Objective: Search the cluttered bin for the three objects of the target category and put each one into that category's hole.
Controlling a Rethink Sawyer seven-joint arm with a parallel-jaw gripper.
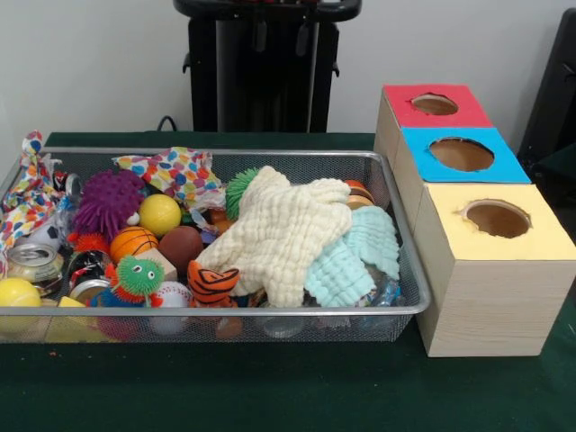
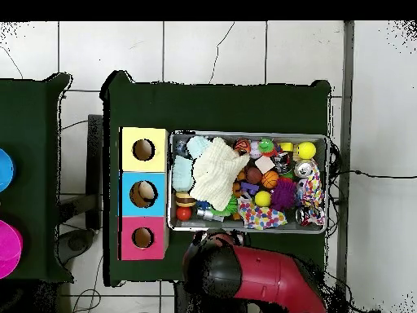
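The silver wire-mesh bin [image 1: 216, 311] stands on the green table and is full of toys; it also shows in the overhead view [image 2: 244, 134]. One polka-dot cloth [image 1: 175, 171] lies at the bin's far side, and it shows in the overhead view [image 2: 261, 217]. A second polka-dot cloth [image 1: 25, 191] hangs over the bin's left end, and it shows in the overhead view [image 2: 311, 192]. I see no third one. The yellow-topped hole [image 1: 497, 218] is in the nearest box right of the bin, and it shows in the overhead view [image 2: 143, 150]. The gripper shows in both views; the red arm [image 2: 252, 281] is drawn back at the base.
A cream waffle cloth [image 1: 279, 229] and a mint-green waffle cloth [image 1: 355, 256] cover the bin's right half. Balls, a purple spiky ball [image 1: 108, 202] and a jar fill the left half. The blue-topped hole [image 1: 461, 154] and red-topped hole [image 1: 435, 104] lie behind the yellow one.
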